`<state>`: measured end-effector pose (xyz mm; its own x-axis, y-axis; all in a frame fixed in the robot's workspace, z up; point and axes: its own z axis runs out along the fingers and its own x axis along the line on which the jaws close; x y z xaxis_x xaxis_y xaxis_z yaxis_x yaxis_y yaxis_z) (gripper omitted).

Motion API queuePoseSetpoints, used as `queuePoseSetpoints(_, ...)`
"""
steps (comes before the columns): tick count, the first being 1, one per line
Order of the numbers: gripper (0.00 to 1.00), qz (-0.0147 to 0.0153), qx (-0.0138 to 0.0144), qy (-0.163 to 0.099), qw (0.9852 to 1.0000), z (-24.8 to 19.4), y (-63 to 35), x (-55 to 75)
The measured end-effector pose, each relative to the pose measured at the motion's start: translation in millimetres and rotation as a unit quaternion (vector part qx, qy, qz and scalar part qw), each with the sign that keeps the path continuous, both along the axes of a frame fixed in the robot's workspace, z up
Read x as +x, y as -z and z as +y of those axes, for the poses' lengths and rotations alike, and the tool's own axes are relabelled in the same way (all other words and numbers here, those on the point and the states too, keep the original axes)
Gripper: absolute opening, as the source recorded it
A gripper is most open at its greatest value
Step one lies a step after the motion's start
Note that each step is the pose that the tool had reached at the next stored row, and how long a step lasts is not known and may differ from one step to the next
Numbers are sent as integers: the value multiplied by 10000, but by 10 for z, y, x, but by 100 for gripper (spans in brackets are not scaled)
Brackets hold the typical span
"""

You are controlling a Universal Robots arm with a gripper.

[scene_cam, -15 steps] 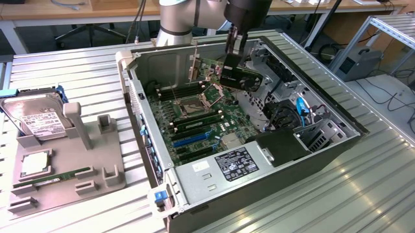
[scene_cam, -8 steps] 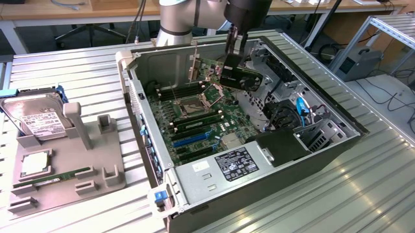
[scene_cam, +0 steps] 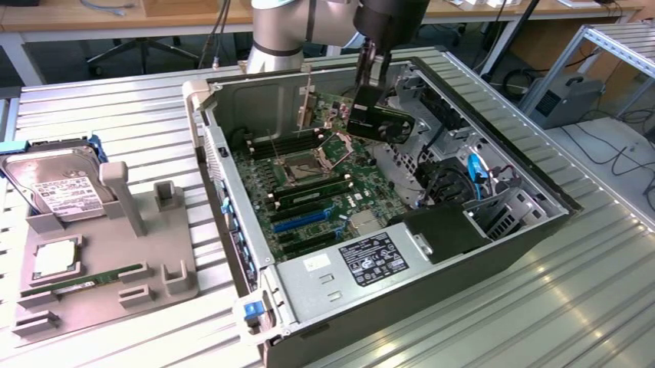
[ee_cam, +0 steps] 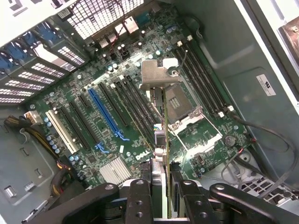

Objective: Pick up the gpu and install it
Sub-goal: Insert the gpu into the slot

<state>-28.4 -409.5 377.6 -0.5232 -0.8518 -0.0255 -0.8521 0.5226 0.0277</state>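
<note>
Your black two-fingered gripper (ee_cam: 162,186) is clamped on the thin black gpu card (ee_cam: 160,140). It holds the card on edge, silver metal bracket (ee_cam: 156,74) at the far end, so that the lower edge faces the slots. The card hangs inside the open grey computer case (scene_cam: 517,230), over the green motherboard (ee_cam: 93,140), between the long black slots (ee_cam: 133,105) and the square processor socket (ee_cam: 180,100). I judge it not yet seated.

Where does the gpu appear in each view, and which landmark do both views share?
Exterior view: the gpu is at upper centre, hanging above the motherboard.
Wrist view: the gpu is seen edge-on, gripped in the tool, over the motherboard.
Shared landmark: the CPU socket, just beside the gpu in both.
</note>
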Motion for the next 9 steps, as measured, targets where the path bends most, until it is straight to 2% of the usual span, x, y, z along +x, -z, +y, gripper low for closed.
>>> queuePoseSetpoints(9, 27, 0, 0, -97, 10000, 0, 0, 0)
